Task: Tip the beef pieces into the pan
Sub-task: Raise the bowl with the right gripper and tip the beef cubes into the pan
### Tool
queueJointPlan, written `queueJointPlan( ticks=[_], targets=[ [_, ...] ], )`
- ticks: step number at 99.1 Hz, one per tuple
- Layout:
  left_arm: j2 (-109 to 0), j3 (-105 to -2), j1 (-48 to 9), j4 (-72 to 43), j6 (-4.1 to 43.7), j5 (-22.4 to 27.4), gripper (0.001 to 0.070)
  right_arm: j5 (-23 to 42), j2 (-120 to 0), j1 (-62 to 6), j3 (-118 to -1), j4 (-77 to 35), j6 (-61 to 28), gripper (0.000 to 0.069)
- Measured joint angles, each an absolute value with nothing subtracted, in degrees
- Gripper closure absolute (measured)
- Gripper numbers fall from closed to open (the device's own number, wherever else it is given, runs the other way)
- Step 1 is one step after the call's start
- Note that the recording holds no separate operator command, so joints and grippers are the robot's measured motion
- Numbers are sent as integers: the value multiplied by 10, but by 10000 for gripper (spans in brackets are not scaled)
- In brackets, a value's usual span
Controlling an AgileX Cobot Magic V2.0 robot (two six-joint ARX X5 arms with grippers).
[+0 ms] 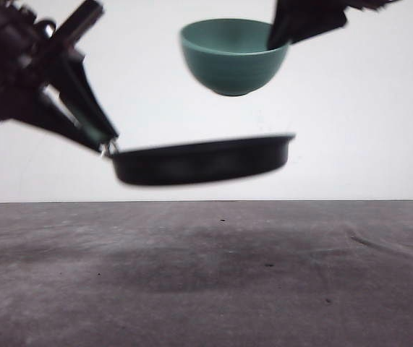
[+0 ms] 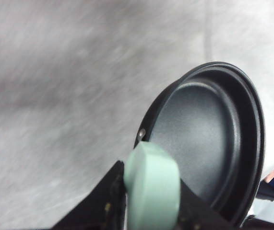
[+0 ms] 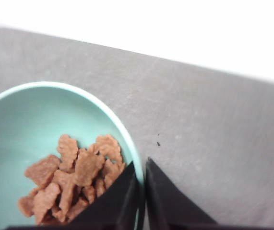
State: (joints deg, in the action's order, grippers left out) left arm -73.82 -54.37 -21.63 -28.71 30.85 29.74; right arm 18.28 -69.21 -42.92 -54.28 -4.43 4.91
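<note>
In the front view the left end effector (image 1: 103, 141), motion-blurred, grips the pan (image 1: 202, 160) by its handle, held above the table (image 1: 206, 289); the right end effector (image 1: 278, 40), cut off above, pinches the teal bowl (image 1: 233, 58) over the pan. The left wrist view shows the handle (image 2: 151, 187) clamped. In the right wrist view, the beef pieces (image 3: 74, 177) lie inside the bowl.
</note>
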Motion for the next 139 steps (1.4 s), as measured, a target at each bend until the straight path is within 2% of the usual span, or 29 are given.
queueJointPlan(
  ticks=[18,41,77,92,110,139],
  targets=[
    [-738,-603,-216,-346,287,288,654,312,-699,-517,-543,14,-47,673],
    [-738,-622,-215,-380,274,280,654,357,-699,-555,-543,107,-202,673],
    [-738,-622,-215,-406,270,280,654,325,-707,-567,-543,169,-434,674],
    [-738,-622,-215,-405,270,282,654,286,-722,-574,-543,227,-512,674],
    [-738,-622,-203,-405,272,291,654,257,-723,-574,-543,300,-559,674],
    [-738,-627,-151,-406,283,319,654,209,-730,-555,-543,326,-576,674]
  ],
)
